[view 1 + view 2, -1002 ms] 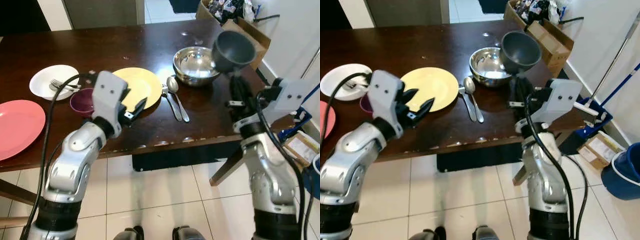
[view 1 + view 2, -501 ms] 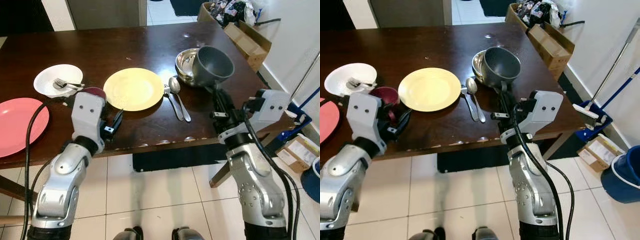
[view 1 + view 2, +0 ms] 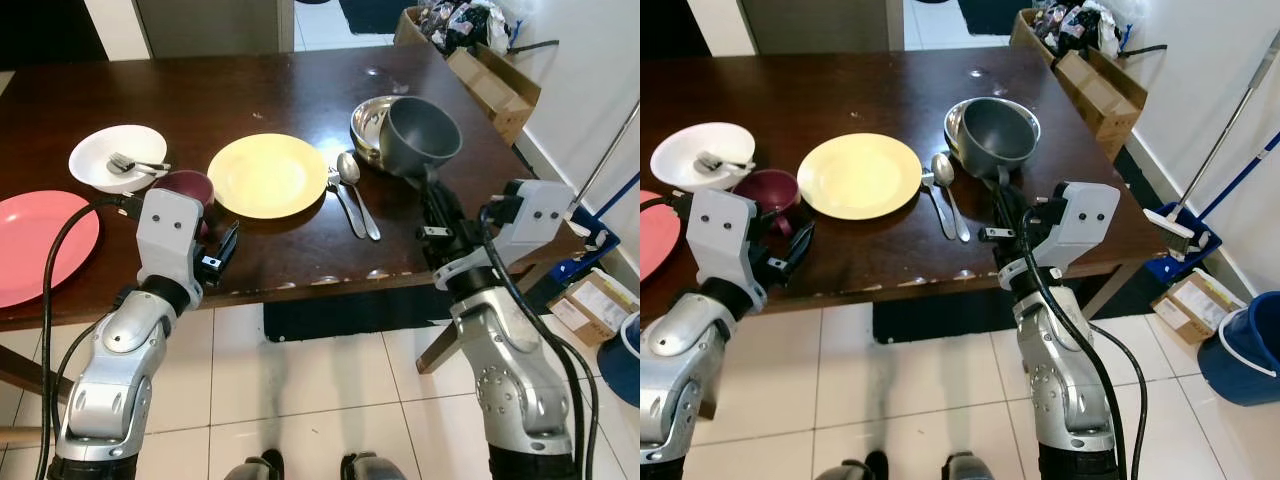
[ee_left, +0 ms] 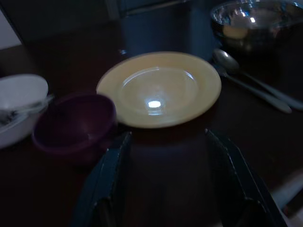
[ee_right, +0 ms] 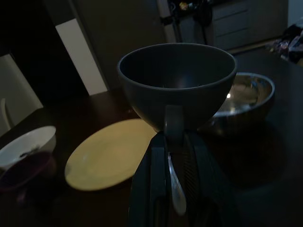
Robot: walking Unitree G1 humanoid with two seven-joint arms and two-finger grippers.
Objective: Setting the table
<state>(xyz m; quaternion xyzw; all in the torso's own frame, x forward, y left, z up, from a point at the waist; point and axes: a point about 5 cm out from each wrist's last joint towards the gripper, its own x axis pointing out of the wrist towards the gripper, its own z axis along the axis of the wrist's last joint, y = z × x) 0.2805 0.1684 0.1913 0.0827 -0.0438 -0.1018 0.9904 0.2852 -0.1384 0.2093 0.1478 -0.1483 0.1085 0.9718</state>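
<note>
My right gripper [image 3: 433,200] is shut on the handle of a dark grey cup [image 3: 420,133], holding it upright above the dark wooden table [image 3: 200,95]. The cup hangs just in front of a steel bowl [image 3: 366,118]. In the right wrist view the fingers [image 5: 158,156] clamp the grey cup by its handle. A yellow plate [image 3: 266,175] lies mid-table, with a fork and a spoon [image 3: 352,190] to its right. My left gripper [image 3: 224,246] stands open near the table's front edge, beside a maroon bowl [image 3: 186,185]. In the left wrist view the gripper [image 4: 168,137] faces the yellow plate [image 4: 161,87].
A white bowl with a fork [image 3: 118,158] and a pink plate [image 3: 35,245] sit on the table's left side. Cardboard boxes [image 3: 480,50] stand past the far right corner. A blue bucket [image 3: 1240,345] and a mop handle [image 3: 1230,125] are on the tiled floor to the right.
My right gripper has carried the grey cup left and lower, to the steel bowl. The left gripper has drawn back from the yellow plate's edge toward the table's front edge.
</note>
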